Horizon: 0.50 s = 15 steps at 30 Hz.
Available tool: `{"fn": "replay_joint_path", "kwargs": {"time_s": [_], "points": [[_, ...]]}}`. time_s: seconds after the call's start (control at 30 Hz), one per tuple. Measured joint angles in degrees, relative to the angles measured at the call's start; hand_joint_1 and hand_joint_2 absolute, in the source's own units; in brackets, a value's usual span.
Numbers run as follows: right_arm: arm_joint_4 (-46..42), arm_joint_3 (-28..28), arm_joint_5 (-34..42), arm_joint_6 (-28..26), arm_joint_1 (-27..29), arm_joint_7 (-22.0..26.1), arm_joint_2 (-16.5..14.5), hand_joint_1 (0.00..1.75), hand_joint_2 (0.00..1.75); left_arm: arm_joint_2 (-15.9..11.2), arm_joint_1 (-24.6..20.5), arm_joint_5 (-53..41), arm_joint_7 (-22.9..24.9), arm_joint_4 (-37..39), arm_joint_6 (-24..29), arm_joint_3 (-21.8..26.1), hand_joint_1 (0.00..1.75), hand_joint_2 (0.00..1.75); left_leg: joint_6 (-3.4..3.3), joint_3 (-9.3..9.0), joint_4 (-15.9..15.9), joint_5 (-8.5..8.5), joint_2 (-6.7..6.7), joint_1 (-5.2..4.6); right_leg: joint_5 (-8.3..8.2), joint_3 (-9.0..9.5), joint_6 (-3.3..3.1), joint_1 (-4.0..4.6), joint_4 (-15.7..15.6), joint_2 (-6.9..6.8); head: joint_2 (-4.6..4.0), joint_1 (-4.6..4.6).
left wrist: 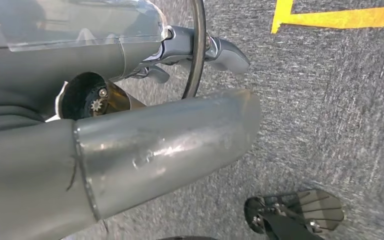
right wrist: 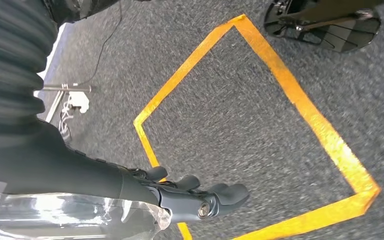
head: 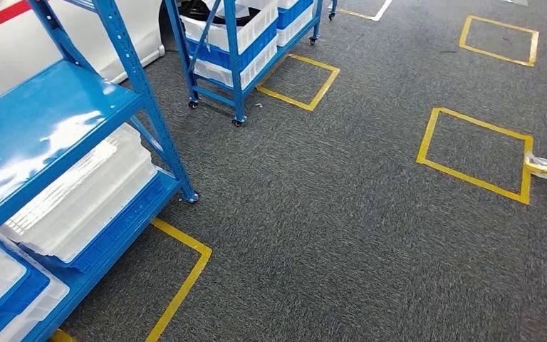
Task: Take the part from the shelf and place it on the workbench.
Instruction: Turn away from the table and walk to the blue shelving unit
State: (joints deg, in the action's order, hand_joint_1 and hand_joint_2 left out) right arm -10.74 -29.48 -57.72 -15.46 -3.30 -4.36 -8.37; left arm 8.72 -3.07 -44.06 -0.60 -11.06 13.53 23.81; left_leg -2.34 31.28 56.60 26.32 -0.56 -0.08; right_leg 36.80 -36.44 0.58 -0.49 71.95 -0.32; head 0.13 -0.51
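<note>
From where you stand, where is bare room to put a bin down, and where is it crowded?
Bare carpet lies between the near shelf and the yellow tape squares; the squares are empty inside. The top shelf board is bare. Crowded: the lower levels, packed with white trays, and the far rack.

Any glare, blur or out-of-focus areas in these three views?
Head view: overhead light glares white off the blue shelf top; the carpet and yellow tape squares are sharp. Left wrist view: the left hand is fairly sharp, with highlights on the thick grey robot part below it; the carpet is streaked by blur. Right wrist view: the right hand is fairly sharp, the tape is slightly smeared, and clear plastic glints beside the hand.
</note>
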Motion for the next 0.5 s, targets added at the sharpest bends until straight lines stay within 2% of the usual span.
{"fn": "replay_joint_path", "kwargs": {"time_s": [0.03,0.07,0.1,0.13,0.2,0.23,0.27,0.33,0.37,0.4,0.47,0.5], "points": [[0.0,0.0,0.0,0.0,0.1,0.0,0.0,0.0,1.75,0.0,0.0,0.0,0.0,0.0,0.0,0.0,0.0,0.0,-0.01,0.0,0.1,0.0,-0.75,0.01,0.07,-1.04,0.1,-0.06,1.8,0.12,0.0,0.01],[0.0,0.0,-0.1,0.0,0.1,0.0,0.0,0.0,1.75,0.0,0.1,0.0,0.0,0.0,0.0,0.0,0.0,0.0,0.03,-0.03,0.2,0.02,-1.53,0.02,-0.99,-1.16,0.15,-0.15,1.6,0.19,0.0,0.01],[0.0,0.0,-0.1,0.0,0.1,0.0,0.0,0.0,1.75,0.0,0.1,-0.1,-0.1,0.0,0.0,0.0,0.0,0.0,0.12,-0.07,0.3,0.08,-2.35,0.06,-3.07,-0.23,0.15,-0.26,-0.8,0.42,0.0,0.01],[0.0,0.0,-0.1,0.0,0.1,0.0,0.0,0.0,1.75,0.0,0.1,-0.1,-0.1,0.0,0.0,0.0,0.0,0.0,0.27,-0.08,0.5,0.18,-3.1,0.12,-5.38,1.31,0.08,-0.4,-4.7,1.18,0.0,0.0],[0.0,0.0,-0.1,-0.1,0.2,0.0,0.0,0.0,1.75,0.1,0.0,-0.3,-0.1,0.0,0.0,0.0,0.0,0.0,0.8,0.25,1.1,0.42,-4.41,0.12,-7.97,3.87,-0.13,-0.59,-10.9,3.73,0.0,0.01],[0.0,0.0,-0.1,-0.1,0.2,0.0,0.0,0.0,1.75,0.1,0.0,-0.4,-0.1,0.0,0.0,0.0,0.0,0.0,1.11,0.5,1.3,0.47,-4.9,0.15,-8.17,4.33,-0.26,-0.59,-12.2,4.64,0.0,0.01],[0.0,-0.1,-0.1,-0.1,0.1,0.1,0.0,0.0,1.75,0.1,0.0,-0.5,-0.1,0.0,0.0,0.0,0.0,0.0,1.46,0.71,1.3,0.43,-5.42,0.2,-7.98,4.41,-0.43,-0.49,-12.4,4.89,0.0,0.02],[0.0,-0.1,-0.1,-0.2,-0.1,0.2,0.0,0.0,1.75,0.1,0.1,-0.5,0.0,0.0,0.0,0.0,0.0,0.0,2.08,0.99,1.3,0.36,-6.2,0.37,-8.18,4.52,-0.99,-0.51,-12.7,3.73,0.0,0.03],[0.0,-0.1,-0.1,-0.2,-0.1,0.2,0.0,0.0,1.75,0.1,0.2,-0.6,0.0,0.0,0.0,0.0,0.0,0.0,2.34,1.29,1.9,0.79,-5.63,0.36,-8.29,4.66,-1.42,-0.6,-12.9,3.07,0.0,0.08],[0.0,-0.1,-0.2,-0.3,-0.1,0.3,0.0,0.0,1.75,0.0,0.2,-0.6,0.1,0.0,0.0,0.0,0.0,0.0,2.54,2.09,3.5,1.82,-4.47,0.32,-8.4,4.76,-1.81,-0.69,-13.2,2.33,0.0,0.14],[0.0,-0.1,-0.2,-0.3,0.1,0.3,0.0,0.0,1.75,0.0,0.1,-0.6,0.2,0.0,0.0,0.0,0.0,0.0,2.93,5.15,9.9,5.35,-1.48,0.33,-8.4,4.87,-2.36,-0.57,-13.5,0.72,0.0,0.27],[0.0,-0.1,-0.2,-0.3,0.2,0.2,0.0,0.0,1.75,0.0,0.0,-0.6,0.2,0.0,0.0,0.0,0.0,0.0,3.14,7.0,13.6,7.01,-0.7,0.41,-8.33,4.86,-2.46,-0.46,-13.4,-0.16,0.0,0.29]]}}
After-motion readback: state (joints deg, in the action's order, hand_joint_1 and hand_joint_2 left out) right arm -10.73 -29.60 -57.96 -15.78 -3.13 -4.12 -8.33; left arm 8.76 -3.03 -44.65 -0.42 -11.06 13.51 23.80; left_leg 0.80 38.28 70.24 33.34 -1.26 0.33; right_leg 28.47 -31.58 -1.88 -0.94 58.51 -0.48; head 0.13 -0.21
